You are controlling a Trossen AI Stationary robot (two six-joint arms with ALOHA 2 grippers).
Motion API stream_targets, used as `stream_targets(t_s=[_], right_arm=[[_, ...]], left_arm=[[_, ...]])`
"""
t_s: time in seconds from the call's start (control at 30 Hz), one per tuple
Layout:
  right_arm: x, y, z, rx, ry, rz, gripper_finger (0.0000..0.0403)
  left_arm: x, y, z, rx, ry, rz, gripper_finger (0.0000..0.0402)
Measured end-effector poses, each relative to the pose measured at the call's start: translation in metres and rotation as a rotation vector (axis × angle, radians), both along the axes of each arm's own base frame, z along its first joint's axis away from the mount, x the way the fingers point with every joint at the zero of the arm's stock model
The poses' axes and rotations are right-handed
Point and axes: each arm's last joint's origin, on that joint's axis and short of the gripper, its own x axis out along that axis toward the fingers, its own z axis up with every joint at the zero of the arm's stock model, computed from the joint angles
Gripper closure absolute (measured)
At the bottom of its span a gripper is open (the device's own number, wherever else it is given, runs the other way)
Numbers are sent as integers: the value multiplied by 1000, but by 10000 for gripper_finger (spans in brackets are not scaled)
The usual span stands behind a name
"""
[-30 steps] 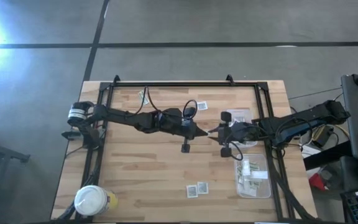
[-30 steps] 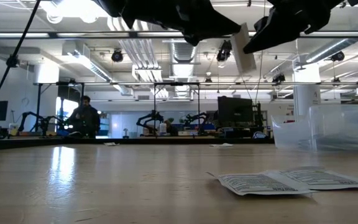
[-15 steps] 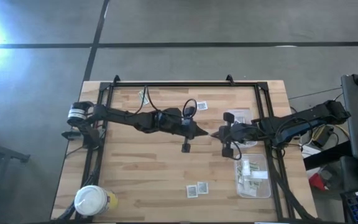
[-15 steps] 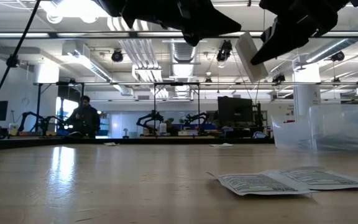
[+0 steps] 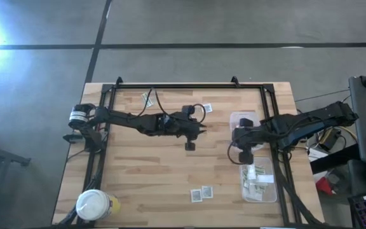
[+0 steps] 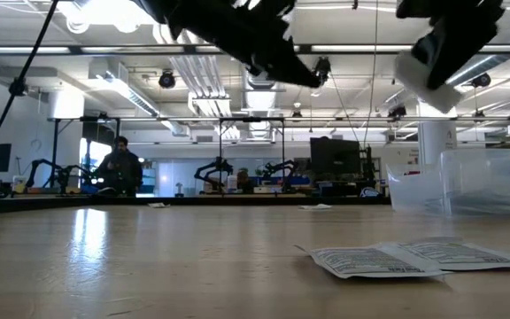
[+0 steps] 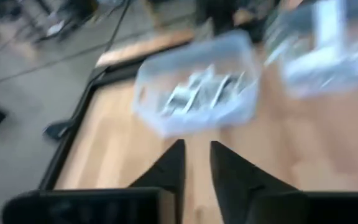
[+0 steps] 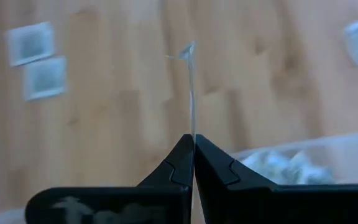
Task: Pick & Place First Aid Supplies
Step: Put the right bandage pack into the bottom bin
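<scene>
Right tool (image 8: pixel 193 140) pinched shut on a white packet (image 8: pixel 190 87), edge-on; clear tub (image 5: pixel 258 180) just beneath-ahead. Left tool (image 7: pixel 196 163) slightly parted, empty.

Pale butcher-block wooden table (image 5: pixel 151 172) with a black frame; square white paper packets (image 5: pixel 201 193) bear dark print; a round plastic jar (image 5: pixel 96 205) shows a white lid over yellow.

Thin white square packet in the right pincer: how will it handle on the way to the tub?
Probably light and fairly stiff: the thin white square packet stands edge-on, unsagging, above the shut right pincer. It likely slips easily, since only one edge is pinched. Dropped, it should lie flat, not roll.
</scene>
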Motion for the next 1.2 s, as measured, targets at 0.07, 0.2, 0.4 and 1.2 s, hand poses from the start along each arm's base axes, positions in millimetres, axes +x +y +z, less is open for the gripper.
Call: stream_targets(t_s=[0.07,0.2,0.4,1.2], right_arm=[[-4,4,8,70,42,6,395],[-11,14,16,204,112,21,395],[-24,36,2,315,239,28,395],[-51,58,-43,411,491,-242,356]], left_arm=[[-2,3,-4,27,50,66,311],[-9,10,-13,87,157,232,264],[-23,28,-22,80,280,474,223],[-24,88,-29,-194,256,311,219]])
